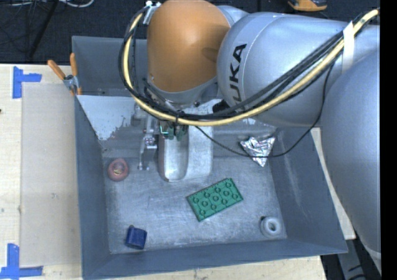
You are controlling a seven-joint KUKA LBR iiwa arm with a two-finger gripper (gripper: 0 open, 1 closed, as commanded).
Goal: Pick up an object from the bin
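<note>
My gripper (169,159) hangs low over the back-left part of the bin floor, under the arm's orange cover. A small pink round disc (117,169) lies just to its left, apart from it. A green studded building plate (214,198) lies flat on the floor in front of it and to its right. Nothing shows in the gripper.
A crumpled piece of silver foil (258,147) sits by the right wall. A small blue block (136,237) lies near the front-left corner and a grey ring (270,226) near the front-right corner. The arm covers the back of the bin.
</note>
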